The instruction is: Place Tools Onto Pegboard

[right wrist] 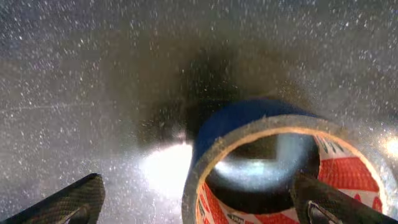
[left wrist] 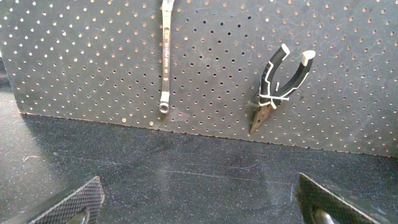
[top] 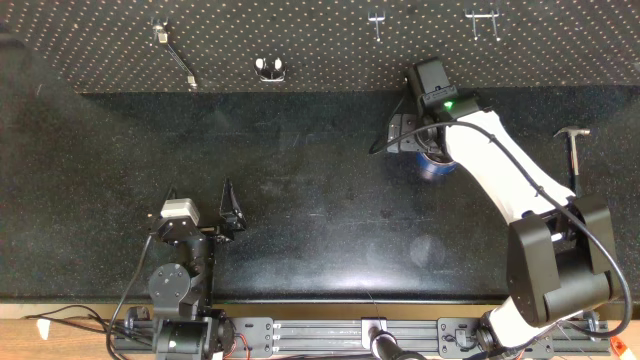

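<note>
In the top view the right arm's wrist covers its own right gripper point(right wrist: 200, 210) and most of the tape roll point(top: 438, 168), so only a blue arc of the roll pokes out from under the arm. The roll sits on the worktop point(top: 300, 150) toward the back edge, right of the middle, just in front of the pegboard point(top: 320, 40).

In the right wrist view the roll is cut off by the picture's edge, and glare lies on the worktop beside it. The gripper's fingers are spread wide. Only one side of the roll's wall lies between them, with one finger over the roll's opening and a broad gap to the other. Whether the finger over the opening touches the roll cannot be told.

The left gripper point(top: 228, 207) is low near the front-left of the worktop, dark against the dark surface and hard to read from above. Its wrist view shows the fingers set far apart with nothing between them.

A wrench point(left wrist: 165, 56) and a pair of pliers point(left wrist: 280, 84) hang on the pegboard's left half. The wrench's upper end is cut off in the left wrist view.

A hammer point(top: 573, 152) lies near the worktop's right edge. The end of its handle runs close to the right arm.
</note>
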`<state>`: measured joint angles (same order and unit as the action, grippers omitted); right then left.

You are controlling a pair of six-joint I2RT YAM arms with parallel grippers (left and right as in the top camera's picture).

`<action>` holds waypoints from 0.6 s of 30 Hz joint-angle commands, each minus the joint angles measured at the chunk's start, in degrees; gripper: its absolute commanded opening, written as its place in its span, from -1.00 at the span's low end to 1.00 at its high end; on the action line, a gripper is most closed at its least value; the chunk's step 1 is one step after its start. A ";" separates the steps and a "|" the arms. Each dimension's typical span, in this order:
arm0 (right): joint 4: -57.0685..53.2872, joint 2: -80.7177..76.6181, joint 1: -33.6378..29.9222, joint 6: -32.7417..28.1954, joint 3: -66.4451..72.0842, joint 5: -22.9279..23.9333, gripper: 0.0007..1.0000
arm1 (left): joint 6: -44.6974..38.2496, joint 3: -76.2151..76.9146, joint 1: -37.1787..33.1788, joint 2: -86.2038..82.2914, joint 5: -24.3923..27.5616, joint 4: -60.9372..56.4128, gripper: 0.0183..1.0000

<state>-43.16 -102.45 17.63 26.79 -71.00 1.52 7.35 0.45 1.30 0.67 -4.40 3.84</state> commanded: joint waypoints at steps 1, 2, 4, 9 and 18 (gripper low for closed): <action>-0.61 -0.35 0.02 -0.17 -1.25 -0.13 0.95 | -0.74 -0.13 0.22 -0.46 0.17 0.31 0.99; -0.59 -0.35 0.02 -1.88 -1.25 -1.16 0.95 | -0.74 -0.13 0.22 -0.46 0.17 0.31 0.99; -1.31 -0.35 0.02 -2.47 -1.25 -1.31 0.95 | -0.74 -0.13 0.22 -0.46 0.17 0.31 0.99; -2.91 -0.42 0.02 -5.14 -1.25 -1.53 0.95 | -0.74 -0.13 0.22 -0.46 0.17 0.31 0.99; -3.52 -0.44 0.02 -9.01 -1.25 -1.53 -0.25 | -0.74 -0.13 0.22 -0.46 0.17 0.31 0.99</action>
<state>-46.33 -102.45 17.63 19.03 -71.00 0.27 7.33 0.45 1.30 0.67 -4.40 3.84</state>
